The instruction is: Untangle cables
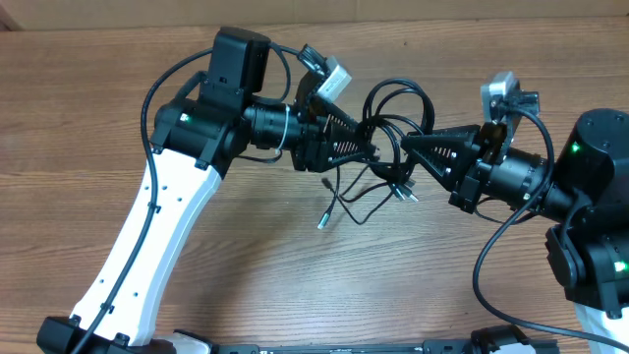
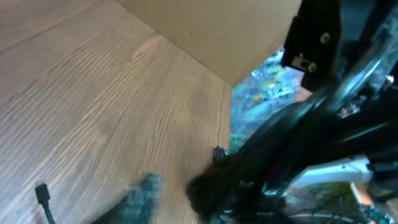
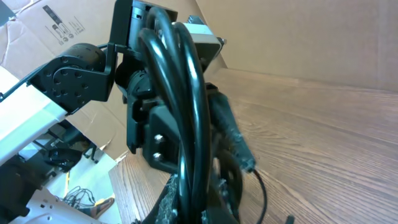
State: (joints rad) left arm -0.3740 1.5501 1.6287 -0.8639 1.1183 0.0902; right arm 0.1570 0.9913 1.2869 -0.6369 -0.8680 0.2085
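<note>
A tangle of thin black cables (image 1: pixel 398 98) hangs between my two grippers at the middle of the wooden table (image 1: pixel 246 256). Its loops rise toward the back, and loose ends with small plugs (image 1: pixel 324 218) hang above the wood in front. My left gripper (image 1: pixel 366 147) reaches in from the left and is closing on the cables. My right gripper (image 1: pixel 411 146) reaches in from the right, its tips close to the left one's, and is shut on the cables. In the right wrist view black loops (image 3: pixel 186 106) fill the centre. The left wrist view is blurred and shows one plug tip (image 2: pixel 42 193).
Cardboard walls (image 1: pixel 413 15) stand along the table's far edge. The left arm's white link (image 1: pixel 147 246) crosses the front left and the right arm's base (image 1: pixel 600 226) stands at the right. Thicker black arm cables (image 1: pixel 491 256) loop beside each arm.
</note>
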